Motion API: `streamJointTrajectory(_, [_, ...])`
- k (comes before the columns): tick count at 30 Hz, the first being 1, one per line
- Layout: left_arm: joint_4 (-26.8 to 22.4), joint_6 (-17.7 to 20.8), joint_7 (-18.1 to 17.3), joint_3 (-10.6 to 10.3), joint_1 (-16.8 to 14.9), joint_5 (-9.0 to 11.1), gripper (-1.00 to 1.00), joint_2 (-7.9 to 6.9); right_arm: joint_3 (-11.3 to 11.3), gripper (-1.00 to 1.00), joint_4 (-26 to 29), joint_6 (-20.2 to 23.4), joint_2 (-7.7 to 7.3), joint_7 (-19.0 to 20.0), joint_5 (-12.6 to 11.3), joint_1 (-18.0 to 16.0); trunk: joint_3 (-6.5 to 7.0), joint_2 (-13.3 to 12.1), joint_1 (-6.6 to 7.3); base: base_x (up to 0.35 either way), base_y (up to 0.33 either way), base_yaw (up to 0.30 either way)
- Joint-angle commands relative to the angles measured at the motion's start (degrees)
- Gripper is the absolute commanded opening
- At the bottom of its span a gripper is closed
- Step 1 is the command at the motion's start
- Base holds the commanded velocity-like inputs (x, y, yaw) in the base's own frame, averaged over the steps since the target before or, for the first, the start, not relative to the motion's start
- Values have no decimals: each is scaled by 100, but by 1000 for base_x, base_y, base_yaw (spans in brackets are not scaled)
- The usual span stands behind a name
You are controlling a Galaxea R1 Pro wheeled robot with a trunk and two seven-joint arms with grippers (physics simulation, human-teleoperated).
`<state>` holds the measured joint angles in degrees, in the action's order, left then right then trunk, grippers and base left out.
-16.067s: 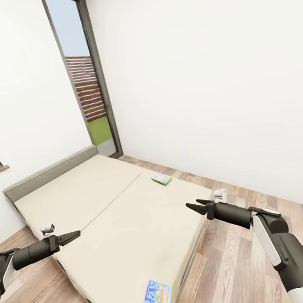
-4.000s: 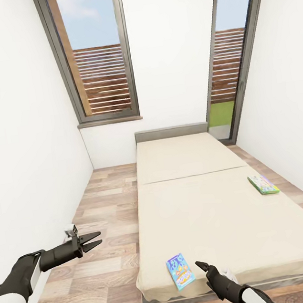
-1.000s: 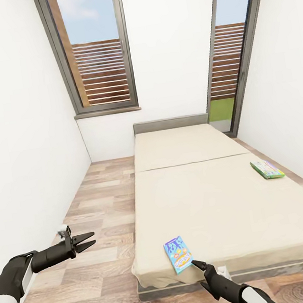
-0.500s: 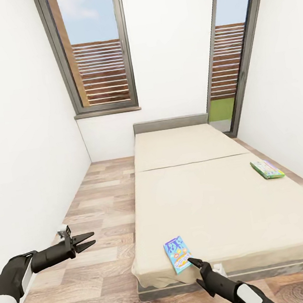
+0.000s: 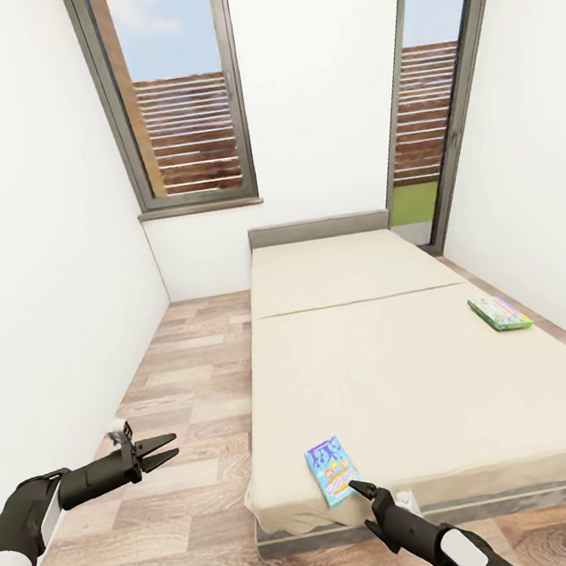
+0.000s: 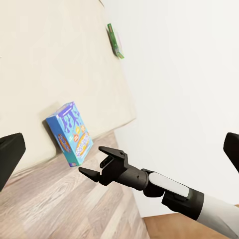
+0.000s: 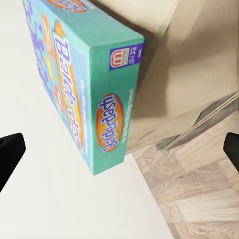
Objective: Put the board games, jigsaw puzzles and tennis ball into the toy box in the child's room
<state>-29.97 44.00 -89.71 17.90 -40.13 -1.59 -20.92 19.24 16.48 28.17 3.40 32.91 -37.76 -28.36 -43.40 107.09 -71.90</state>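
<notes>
lining up my right gripper [image 5: 354, 487], jaws spread, on the blue board game [image 5: 332, 472] lying flat at the bed's [image 5: 404, 374] near corner; looks light, stiff and slick, so i'd pinch the overhanging short edge.

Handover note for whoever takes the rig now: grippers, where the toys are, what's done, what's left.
Right gripper: open, empty, at the near edge of the blue board game, not gripping.
Left gripper: open, empty, over the floor beside the bed.
Blue game lies at the bed's near corner; green-edged board game near its far right edge.
Done: neither game picked up.
Left: grasp the blue game, fetch the green one, box both; table and toy box lie outside these views.
</notes>
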Motion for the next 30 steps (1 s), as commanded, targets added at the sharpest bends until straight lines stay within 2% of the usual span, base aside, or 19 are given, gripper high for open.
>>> streamJointTrajectory(1, [0, 59, -29, 7, -3, -17, 100, 0, 28, 100, 5, 45, 3, -4, -25, -2, -24, 44, -22, 0, 0, 0])
streamJointTrajectory(30, [0, 61, -29, 3, 5, -4, 100, 1, 18, 100, 9, 39, 54, -4, 35, -113, -24, 44, -22, 0, 0, 0])
